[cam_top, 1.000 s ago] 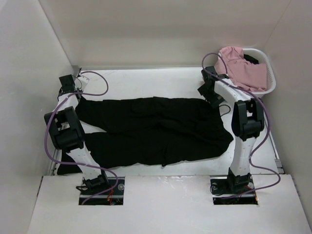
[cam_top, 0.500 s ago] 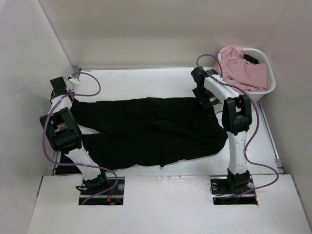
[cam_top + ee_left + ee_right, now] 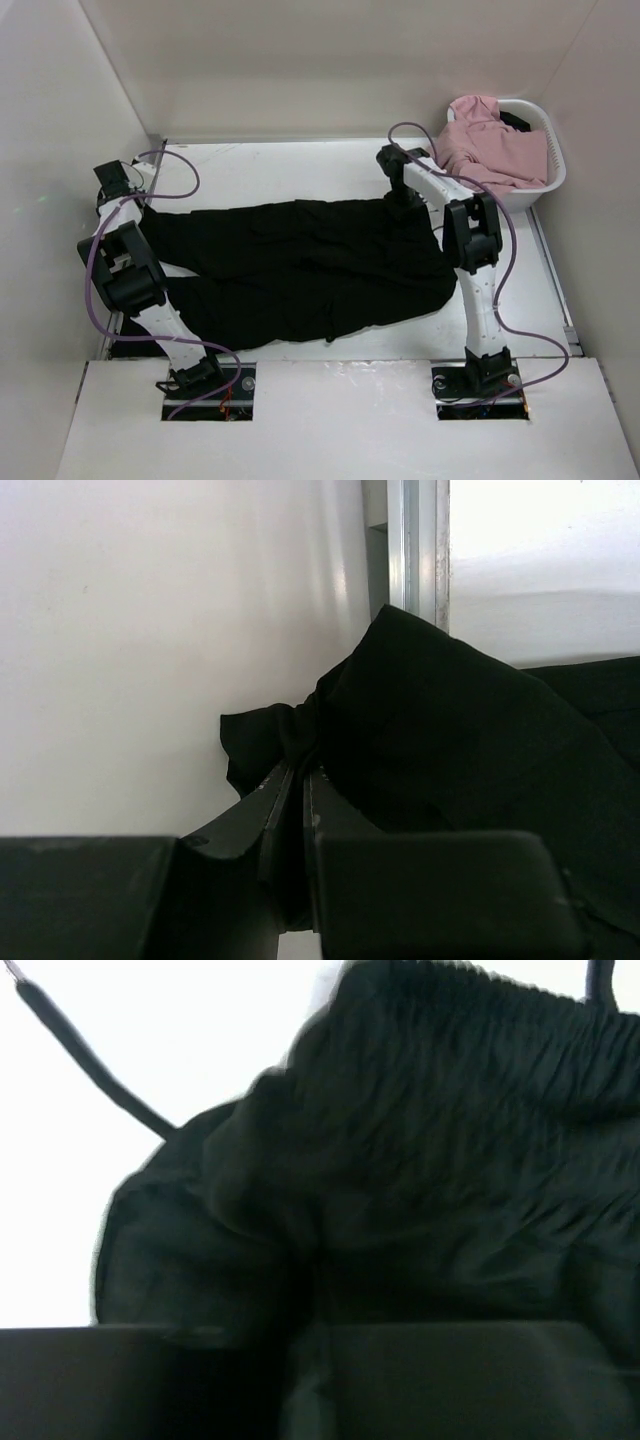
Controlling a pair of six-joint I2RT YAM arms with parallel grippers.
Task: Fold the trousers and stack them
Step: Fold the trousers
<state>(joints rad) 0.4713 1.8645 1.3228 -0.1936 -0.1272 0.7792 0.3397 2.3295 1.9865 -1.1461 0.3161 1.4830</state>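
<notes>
The black trousers [image 3: 300, 260] lie spread across the white table [image 3: 290, 165], legs pointing left and waistband to the right. At the far left, my left gripper [image 3: 127, 197] is shut on the end of the upper leg, and in the left wrist view its jaws [image 3: 300, 772] pinch a bunched fold of the black fabric [image 3: 450, 730]. My right gripper [image 3: 401, 196] is down on the waistband's far corner. In the right wrist view it [image 3: 315, 1290] is shut and buried in the gathered elastic waistband [image 3: 470, 1050], and a drawstring [image 3: 90, 1060] trails off to the left.
A white laundry basket [image 3: 553, 170] holding a pale pink garment [image 3: 490, 140] stands at the back right, just behind the right arm. The left enclosure wall [image 3: 150, 630] and a metal corner post [image 3: 415, 540] are close to the left gripper.
My right gripper moved left and down onto the waistband and closed on it. My left gripper drew the leg end a little farther left. The trousers shifted left.
</notes>
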